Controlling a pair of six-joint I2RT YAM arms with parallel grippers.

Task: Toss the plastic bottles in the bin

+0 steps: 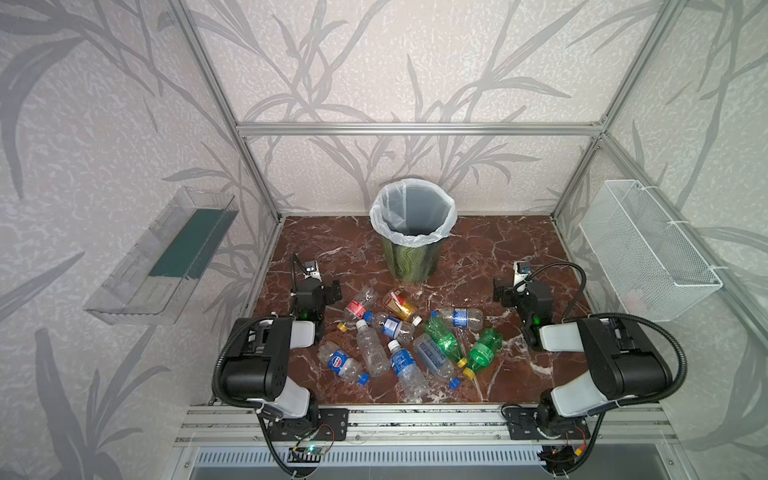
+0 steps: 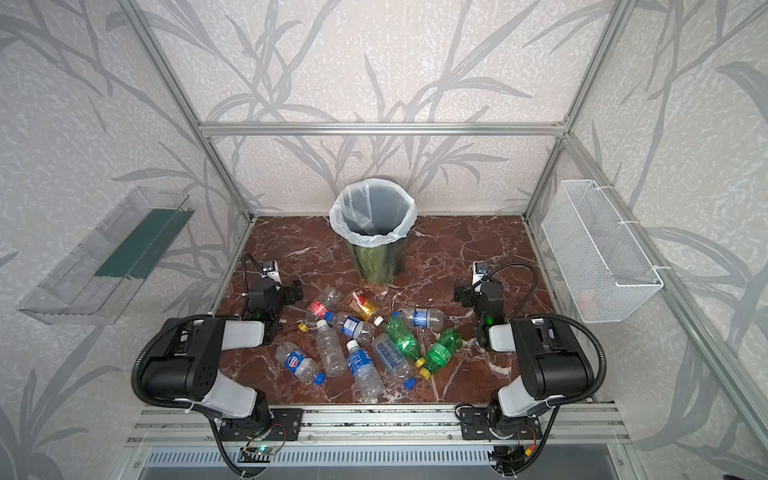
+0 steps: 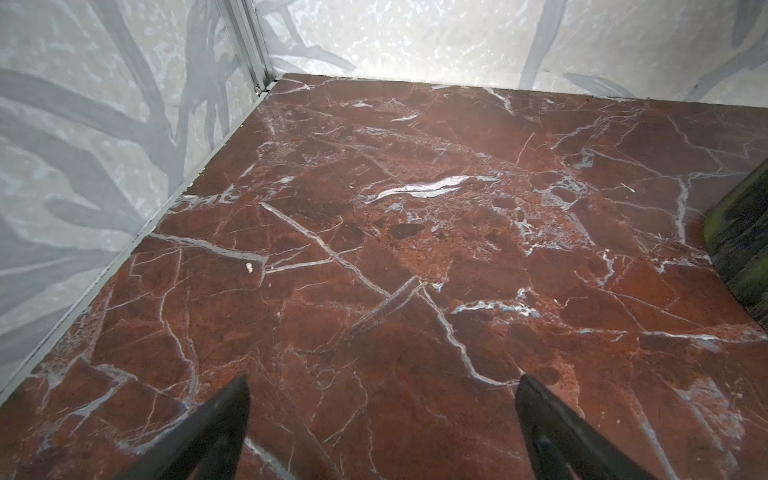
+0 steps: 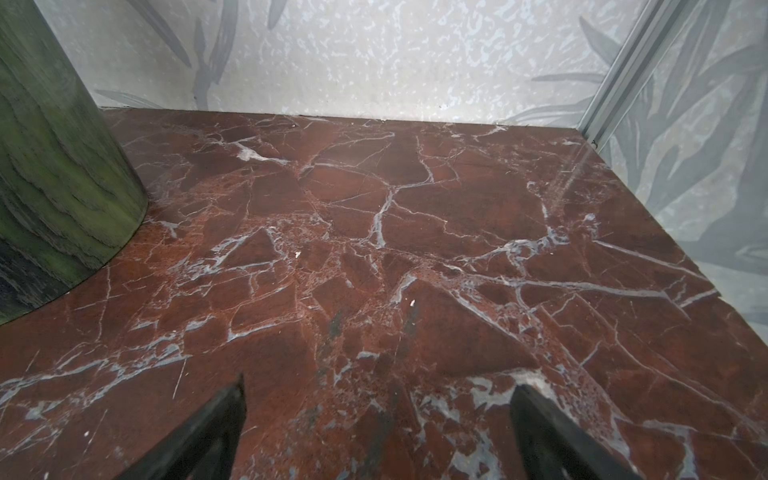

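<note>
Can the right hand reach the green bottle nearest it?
Probably yes: the right hand is open and empty, and the green bottle lies outermost on that side, nothing on it.

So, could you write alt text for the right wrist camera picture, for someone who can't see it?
The right gripper hangs open over the red marble table, holding nothing. The green bin stands nearby, before a leaf-patterned wall.

We locate the bin (image 1: pixel 409 262) at the rear centre of the table (image 1: pixel 478 257). The plastic bottles (image 1: pixel 402 359) lie heaped before it. The left gripper (image 3: pixel 384 380) stands left of the heap, the right gripper (image 4: pixel 378 386) right of it. A tray (image 1: pixel 124 299) hangs at far left, a basket (image 1: pixel 640 253) at far right.
</note>
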